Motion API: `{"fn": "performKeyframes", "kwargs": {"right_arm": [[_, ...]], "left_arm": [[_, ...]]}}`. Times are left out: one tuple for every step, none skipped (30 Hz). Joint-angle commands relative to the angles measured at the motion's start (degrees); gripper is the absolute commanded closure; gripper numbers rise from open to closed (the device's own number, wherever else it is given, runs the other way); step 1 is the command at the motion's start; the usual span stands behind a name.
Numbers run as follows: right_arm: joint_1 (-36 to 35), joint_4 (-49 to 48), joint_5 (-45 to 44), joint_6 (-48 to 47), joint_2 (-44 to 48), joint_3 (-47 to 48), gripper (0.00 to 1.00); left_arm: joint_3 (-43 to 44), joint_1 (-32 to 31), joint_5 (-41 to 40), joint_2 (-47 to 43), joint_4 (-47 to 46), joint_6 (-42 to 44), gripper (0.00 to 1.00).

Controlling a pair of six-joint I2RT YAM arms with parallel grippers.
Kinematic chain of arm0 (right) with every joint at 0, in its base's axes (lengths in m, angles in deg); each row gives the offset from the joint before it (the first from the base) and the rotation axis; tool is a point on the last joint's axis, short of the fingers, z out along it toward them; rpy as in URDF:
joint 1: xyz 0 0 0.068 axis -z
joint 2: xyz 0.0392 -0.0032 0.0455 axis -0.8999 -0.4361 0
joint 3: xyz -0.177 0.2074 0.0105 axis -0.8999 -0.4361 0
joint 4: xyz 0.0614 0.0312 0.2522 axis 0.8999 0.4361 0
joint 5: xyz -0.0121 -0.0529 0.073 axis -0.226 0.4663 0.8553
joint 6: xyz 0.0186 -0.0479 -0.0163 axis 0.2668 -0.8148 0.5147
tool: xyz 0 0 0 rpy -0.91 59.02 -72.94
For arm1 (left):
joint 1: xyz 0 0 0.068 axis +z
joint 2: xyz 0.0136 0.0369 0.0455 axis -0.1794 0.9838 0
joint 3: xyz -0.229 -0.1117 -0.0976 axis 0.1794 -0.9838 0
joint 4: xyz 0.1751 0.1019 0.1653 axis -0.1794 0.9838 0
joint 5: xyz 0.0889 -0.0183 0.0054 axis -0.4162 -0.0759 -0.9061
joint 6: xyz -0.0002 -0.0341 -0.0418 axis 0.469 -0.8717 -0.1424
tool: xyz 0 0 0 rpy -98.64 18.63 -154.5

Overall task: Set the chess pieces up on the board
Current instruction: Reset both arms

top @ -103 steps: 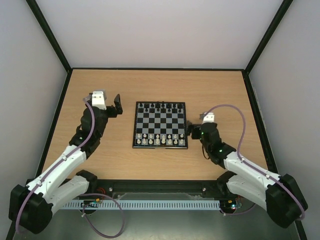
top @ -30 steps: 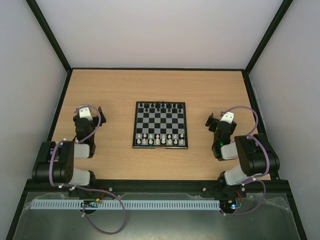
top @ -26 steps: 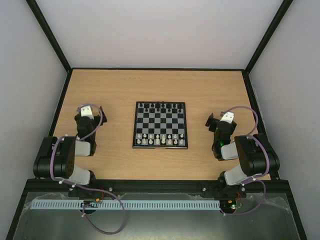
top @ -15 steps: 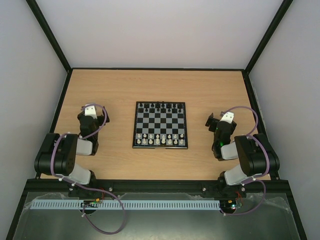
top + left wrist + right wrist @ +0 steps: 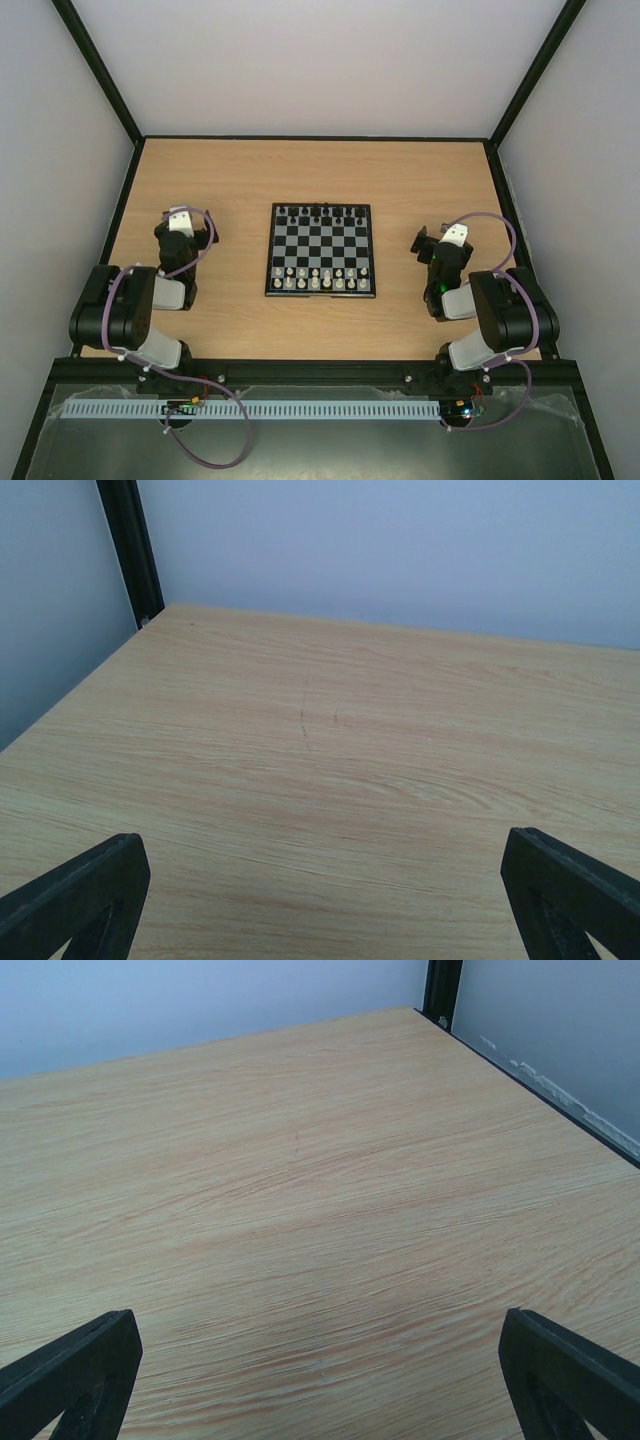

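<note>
- My left pincer [image 5: 320, 900] and right pincer [image 5: 320, 1378] both gape wide with nothing between them; only the fingertips show, cut off at the frame corners.
- The chess pieces [image 5: 318, 279] stand in rows on the board [image 5: 321, 245], too tiny to identify.
- Pale wooden table [image 5: 320, 170], grey walls.
- Both arms have folded back from the board's sides.

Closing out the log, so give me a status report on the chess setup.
Left gripper, right gripper: jaws open, empty, either side of chessboard. Black pieces line far edge, white pieces near edge. Nothing blocking.
</note>
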Motion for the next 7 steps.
{"fn": "performKeyframes", "kwargs": {"right_arm": [[0.2, -2.8, -0.8, -0.1, -0.1, 1.1, 0.02], [0.2, -2.7, -0.8, -0.1, -0.3, 1.1, 0.01], [0.2, -2.5, -0.6, -0.1, -0.4, 1.3, 0.01], [0.3, -2.1, -0.3, -0.1, -0.4, 1.5, 0.01], [0.6, -1.8, 0.2, 0.0, -0.3, 1.6, 0.01], [0.7, -1.8, 0.5, 0.1, -0.2, 1.5, 0.01], [0.8, -1.9, 0.5, 0.1, -0.1, 1.4, 0.01]], "left_arm": [[-0.4, 0.1, 0.0, 0.2, -4.1, 0.6, 0.01], [-0.4, 0.1, 0.0, 0.2, -4.1, 0.6, 0.01], [-0.5, 0.0, 0.0, 0.3, -4.1, 0.6, 0.01], [-0.4, 0.1, 0.0, 0.2, -4.1, 0.6, 0.01], [-0.4, 0.1, 0.0, 0.2, -4.1, 0.6, 0.01], [-0.4, 0.1, 0.0, 0.2, -4.1, 0.6, 0.01], [-0.4, 0.1, 0.0, 0.2, -4.2, 0.7, 0.01]]}}
